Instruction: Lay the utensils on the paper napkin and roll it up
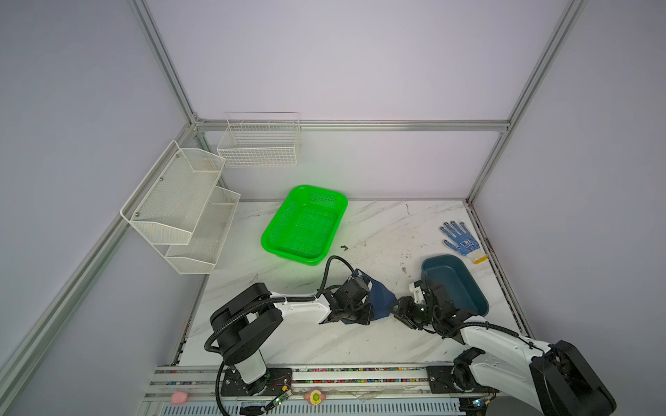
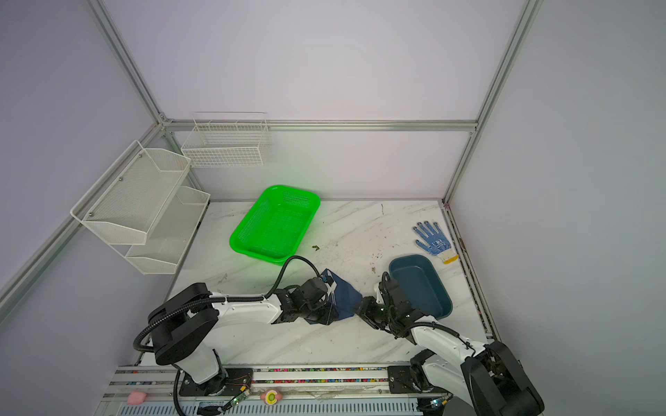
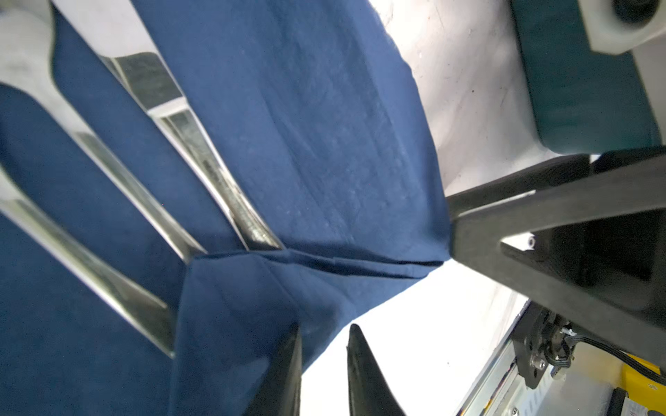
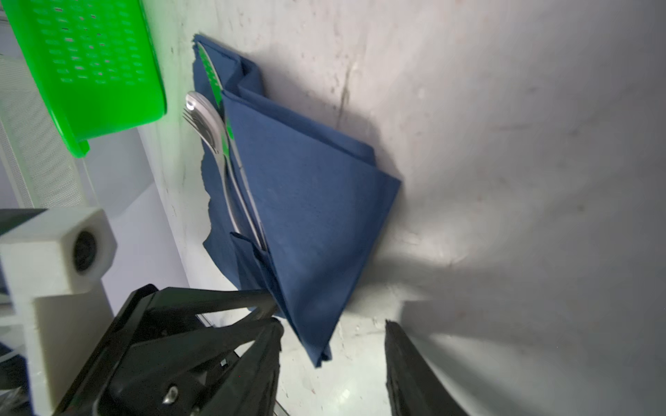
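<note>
navy paper napkin (image 4: 310, 201) | corner just beside right end effector (image 4: 333, 324)

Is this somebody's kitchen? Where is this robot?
Probably not a kitchen. It looks like a robot test booth. A bare aluminium frame with plain walls boxes in the table, and the left arm and right arm stand on a metal rail.

Napkin (image 4: 310, 216) over utensils (image 4: 216, 144), right gripper (image 4: 333, 324) seemingly open

Marbled table (image 1: 360, 342), green basket (image 1: 306, 230) at back, navy napkin (image 1: 380, 295) centre, teal tray (image 1: 457, 288) right, dotted glove (image 1: 463, 242) behind it
</note>
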